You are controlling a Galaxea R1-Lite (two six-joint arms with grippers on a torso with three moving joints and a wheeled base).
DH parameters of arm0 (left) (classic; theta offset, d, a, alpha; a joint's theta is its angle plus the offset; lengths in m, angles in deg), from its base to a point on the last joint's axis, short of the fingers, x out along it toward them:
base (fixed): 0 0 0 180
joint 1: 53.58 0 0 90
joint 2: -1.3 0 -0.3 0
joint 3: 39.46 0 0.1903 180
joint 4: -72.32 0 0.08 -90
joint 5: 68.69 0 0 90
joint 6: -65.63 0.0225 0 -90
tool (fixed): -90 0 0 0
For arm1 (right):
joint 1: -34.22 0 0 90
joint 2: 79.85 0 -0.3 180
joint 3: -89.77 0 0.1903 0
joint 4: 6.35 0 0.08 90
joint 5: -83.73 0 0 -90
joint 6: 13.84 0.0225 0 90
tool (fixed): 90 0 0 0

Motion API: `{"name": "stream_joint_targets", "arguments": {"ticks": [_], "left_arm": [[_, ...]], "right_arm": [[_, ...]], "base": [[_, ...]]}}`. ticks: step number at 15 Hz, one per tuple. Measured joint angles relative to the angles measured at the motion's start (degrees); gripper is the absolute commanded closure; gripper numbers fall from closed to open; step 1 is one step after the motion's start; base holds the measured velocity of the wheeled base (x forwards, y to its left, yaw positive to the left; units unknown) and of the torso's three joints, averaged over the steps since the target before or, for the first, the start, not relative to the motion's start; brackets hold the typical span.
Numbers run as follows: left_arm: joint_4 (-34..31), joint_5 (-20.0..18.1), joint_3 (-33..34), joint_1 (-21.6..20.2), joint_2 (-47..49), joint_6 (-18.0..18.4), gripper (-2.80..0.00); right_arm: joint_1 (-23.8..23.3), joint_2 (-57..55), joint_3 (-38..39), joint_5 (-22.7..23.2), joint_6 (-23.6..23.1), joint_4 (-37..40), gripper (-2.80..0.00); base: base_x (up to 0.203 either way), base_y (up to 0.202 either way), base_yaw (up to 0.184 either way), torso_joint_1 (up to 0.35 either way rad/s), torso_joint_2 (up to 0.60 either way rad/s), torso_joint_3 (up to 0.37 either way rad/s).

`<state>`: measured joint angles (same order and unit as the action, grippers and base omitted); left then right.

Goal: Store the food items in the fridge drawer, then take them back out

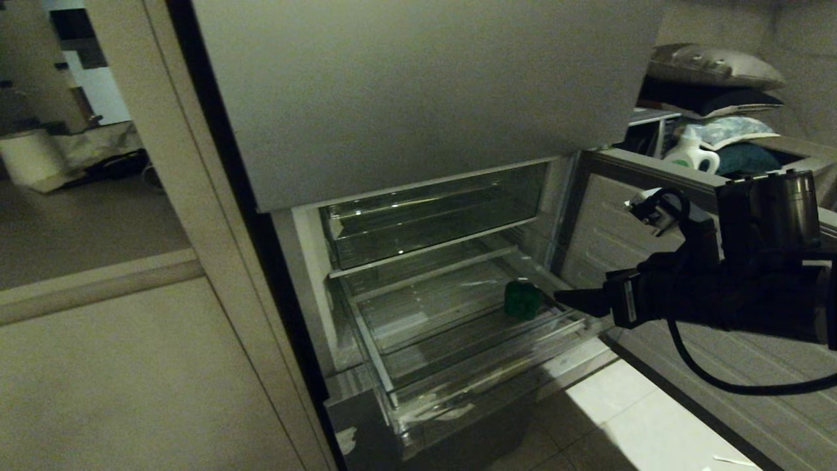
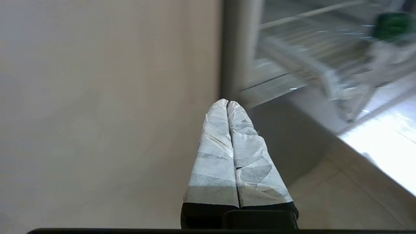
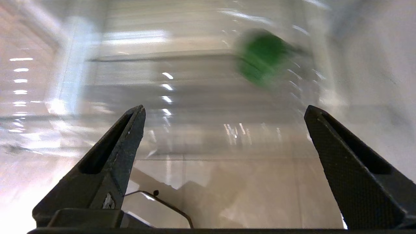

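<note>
1. The left gripper hung parked beside the cabinet wall, its taped fingers pressed together and holding nothing.
2. The right gripper hovered just off the right edge of the fridge drawer, its jaws spread wide and empty (seen plainly in its own wrist view).
3. A green food item lay on the drawer's ribbed floor near the right edge, close ahead of that gripper but apart from it.
4. The step in hand seemed to be the taking-out or a retreat after storing; which one could not be told.
5. A retrieval would call for reaching in over the right wall and closing on the item.
6. No readable writing showed; a white jug stood far back, its label illegible.
</note>
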<state>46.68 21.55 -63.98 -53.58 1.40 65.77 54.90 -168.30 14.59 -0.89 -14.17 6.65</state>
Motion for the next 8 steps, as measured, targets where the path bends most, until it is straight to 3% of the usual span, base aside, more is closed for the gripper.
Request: {"name": "stream_joint_targets", "arguments": {"ticks": [5, 8], "left_arm": [[0.0, 0.01, 0.0, 0.0, 0.0, 0.02, 0.0], [0.01, 0.01, 0.0, 0.0, 0.0, 0.02, 0.0]], "right_arm": [[-2.02, 2.18, 3.31, -0.26, 0.04, -0.04, -2.8], [-5.62, 4.66, 8.68, -4.67, 0.11, -0.01, -2.8]], "base": [[0.001, -0.008, 0.174, 0.006, 0.0, 0.002], [0.002, -0.002, 0.067, 0.0, 0.0, 0.003]]}}
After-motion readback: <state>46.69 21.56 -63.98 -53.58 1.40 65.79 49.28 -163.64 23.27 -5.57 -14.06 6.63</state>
